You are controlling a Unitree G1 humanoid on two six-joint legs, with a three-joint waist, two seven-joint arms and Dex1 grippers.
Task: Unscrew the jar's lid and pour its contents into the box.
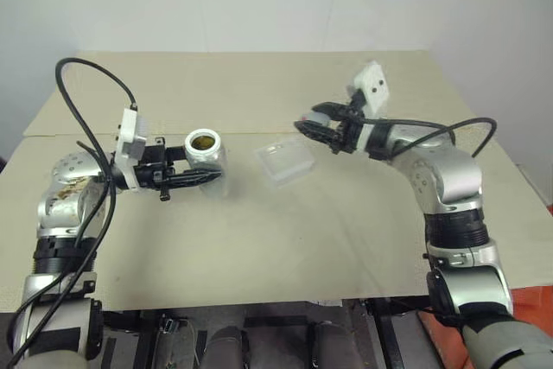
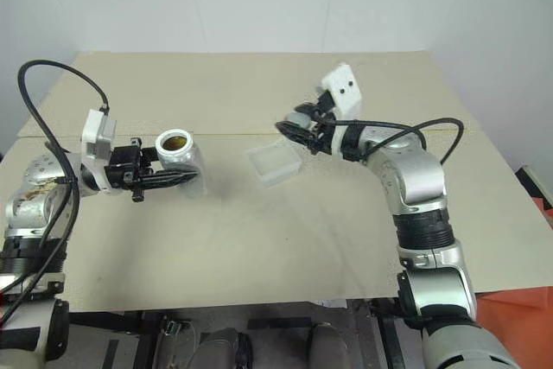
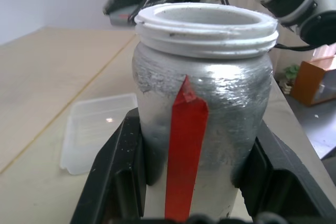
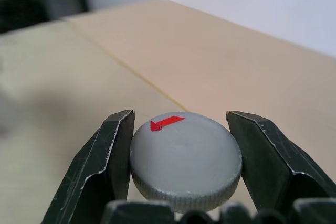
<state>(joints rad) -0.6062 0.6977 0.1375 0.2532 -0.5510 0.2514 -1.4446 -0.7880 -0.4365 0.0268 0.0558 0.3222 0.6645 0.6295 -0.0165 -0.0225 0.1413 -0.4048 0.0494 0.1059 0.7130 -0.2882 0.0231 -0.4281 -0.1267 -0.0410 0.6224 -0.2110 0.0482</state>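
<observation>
Jar (image 1: 206, 151), a small silvery metal cylinder with a red stripe down its side, stands upright and open-mouthed in the left gripper (image 1: 210, 176), whose two black fingers are clamped on its body above the left part of the tan table (image 1: 259, 239). Yellowish-brown contents (image 1: 204, 139) show inside its white threaded rim. Just to the right of the jar lies the shallow clear plastic box (image 1: 284, 162), flat on the table, between both arms and nearer the right one; pouring would likely mean tipping the jar's upright axis rightward over it. The right gripper (image 1: 318, 130), beyond the box's far right corner, pinches the round grey lid (image 4: 186, 159). One jar, one lid, one box.
</observation>
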